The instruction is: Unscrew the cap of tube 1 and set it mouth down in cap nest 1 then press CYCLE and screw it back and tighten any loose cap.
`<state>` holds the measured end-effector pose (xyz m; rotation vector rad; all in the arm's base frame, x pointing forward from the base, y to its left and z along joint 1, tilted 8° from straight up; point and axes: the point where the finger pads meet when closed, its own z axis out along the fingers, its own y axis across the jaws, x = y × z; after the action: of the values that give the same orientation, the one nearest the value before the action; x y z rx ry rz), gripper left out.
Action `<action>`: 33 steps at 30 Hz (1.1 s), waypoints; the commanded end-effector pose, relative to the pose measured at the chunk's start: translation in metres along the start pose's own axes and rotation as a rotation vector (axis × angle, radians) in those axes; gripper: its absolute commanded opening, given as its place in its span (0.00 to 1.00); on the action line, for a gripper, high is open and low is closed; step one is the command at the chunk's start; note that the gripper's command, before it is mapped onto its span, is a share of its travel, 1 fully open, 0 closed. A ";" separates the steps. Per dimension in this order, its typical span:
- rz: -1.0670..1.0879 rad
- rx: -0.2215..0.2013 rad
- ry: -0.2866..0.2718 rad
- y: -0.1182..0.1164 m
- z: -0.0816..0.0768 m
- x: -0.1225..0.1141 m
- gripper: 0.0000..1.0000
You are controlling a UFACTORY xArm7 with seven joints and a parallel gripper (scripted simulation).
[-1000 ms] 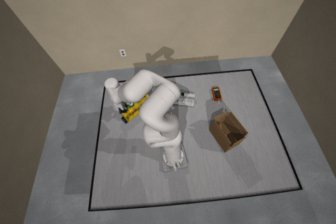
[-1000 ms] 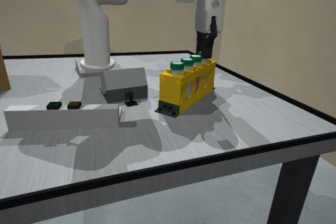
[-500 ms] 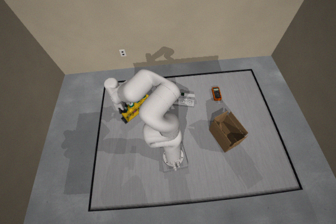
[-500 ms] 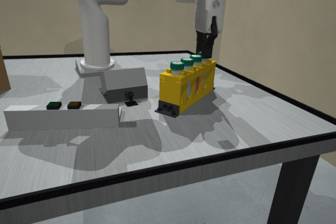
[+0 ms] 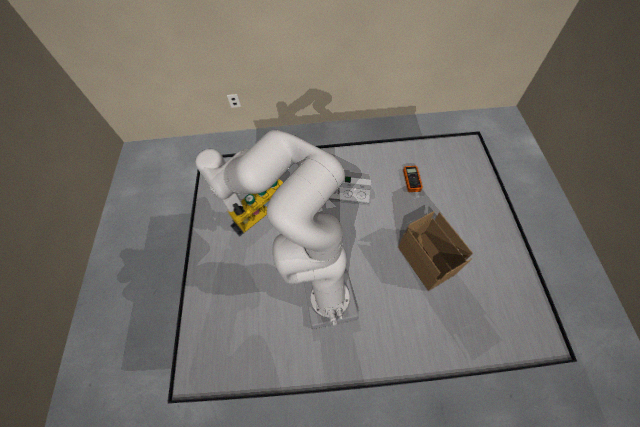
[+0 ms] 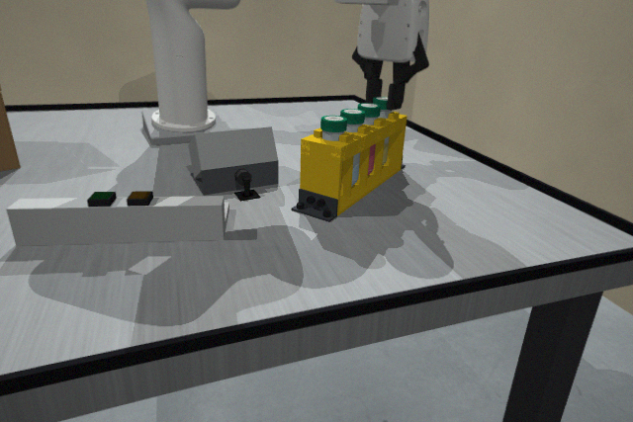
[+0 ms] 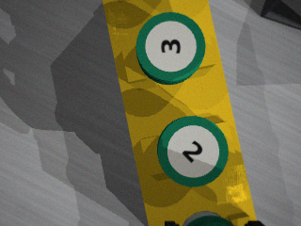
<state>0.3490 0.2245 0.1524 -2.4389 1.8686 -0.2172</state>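
The yellow decapping station (image 6: 352, 162) stands on the table with four tubes, each with a green-rimmed cap. My gripper (image 6: 384, 94) comes straight down over the far end of the rack and is shut on the cap of tube 1 (image 6: 382, 100), which sits on its tube. In the wrist view, cap 3 (image 7: 170, 47) and cap 2 (image 7: 193, 151) sit on their tubes, and the cap of tube 1 (image 7: 207, 220) shows only as an edge at the bottom between the fingertips. The grey cap tray (image 6: 115, 223) lies to the left with its green lamp (image 6: 101, 198) and amber lamp (image 6: 139, 197), both looking unlit.
A grey sloped housing (image 6: 233, 157) stands between the arm's base and the tray, with a small black knob (image 6: 245, 183) in front. An orange multimeter (image 5: 412, 177) and an open cardboard box (image 5: 434, 249) lie on the far side of the arm. The table edge runs close behind the rack.
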 end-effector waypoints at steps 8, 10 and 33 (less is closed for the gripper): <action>-0.589 0.010 -0.023 -0.001 -0.001 0.000 0.00; -0.681 0.011 -0.022 -0.001 -0.001 0.000 0.00; -0.986 0.015 -0.023 -0.001 -0.002 0.000 0.46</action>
<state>0.3490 0.2232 0.1524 -3.0846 0.5017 -0.2206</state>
